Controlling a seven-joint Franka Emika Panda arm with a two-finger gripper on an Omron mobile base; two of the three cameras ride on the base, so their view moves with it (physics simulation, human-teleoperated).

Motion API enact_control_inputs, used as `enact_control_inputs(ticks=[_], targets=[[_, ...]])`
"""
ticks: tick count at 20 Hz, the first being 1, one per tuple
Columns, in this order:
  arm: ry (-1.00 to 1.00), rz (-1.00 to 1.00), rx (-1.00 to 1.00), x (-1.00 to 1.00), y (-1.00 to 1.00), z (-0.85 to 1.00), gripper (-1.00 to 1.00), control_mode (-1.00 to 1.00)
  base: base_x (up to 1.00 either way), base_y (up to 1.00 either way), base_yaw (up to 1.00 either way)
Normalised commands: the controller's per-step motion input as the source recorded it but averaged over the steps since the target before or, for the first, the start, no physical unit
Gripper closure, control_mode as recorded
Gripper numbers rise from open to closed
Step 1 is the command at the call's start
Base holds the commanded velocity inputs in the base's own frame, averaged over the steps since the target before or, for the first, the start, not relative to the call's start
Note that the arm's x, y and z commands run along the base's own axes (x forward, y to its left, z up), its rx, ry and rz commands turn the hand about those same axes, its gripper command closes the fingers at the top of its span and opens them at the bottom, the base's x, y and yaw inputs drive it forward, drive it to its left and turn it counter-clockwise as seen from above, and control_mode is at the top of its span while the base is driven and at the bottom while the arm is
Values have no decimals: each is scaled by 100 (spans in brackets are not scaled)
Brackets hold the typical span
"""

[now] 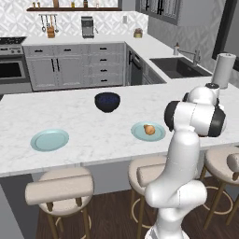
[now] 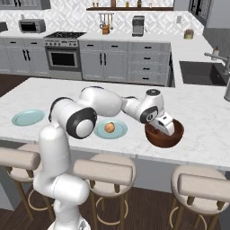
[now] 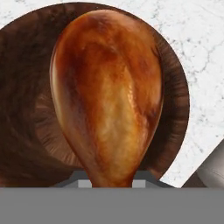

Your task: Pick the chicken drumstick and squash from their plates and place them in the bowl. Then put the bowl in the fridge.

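Observation:
My gripper [image 3: 112,182] is shut on the thin end of the glossy orange-brown chicken drumstick [image 3: 107,92], which hangs fat end forward over the reddish-brown bowl [image 3: 26,109]. In the right base view the gripper [image 2: 164,126] reaches down into the bowl [image 2: 178,134] on the island's right part. The tan squash [image 2: 109,127] rests on a pale teal plate [image 2: 120,130] just left of the bowl; from the left base view the squash [image 1: 149,129] sits on that plate [image 1: 158,134]. A second plate [image 1: 49,139] lies empty at the far left. The fridge is out of view.
A dark navy bowl [image 1: 107,101] stands mid-island behind the plates. Padded stools [image 2: 103,173] line the near edge of the island. A sink [image 1: 177,66] and a paper towel roll [image 1: 223,70] are on the counter to the right.

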Motion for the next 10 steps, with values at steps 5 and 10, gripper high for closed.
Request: enact_control_inputs(ticks=[5,10], targets=[[0,0,0,0,0,-27,100,-100,0,0,0],[0,0,0,9,-12,0,100,-100,0,0,0]])
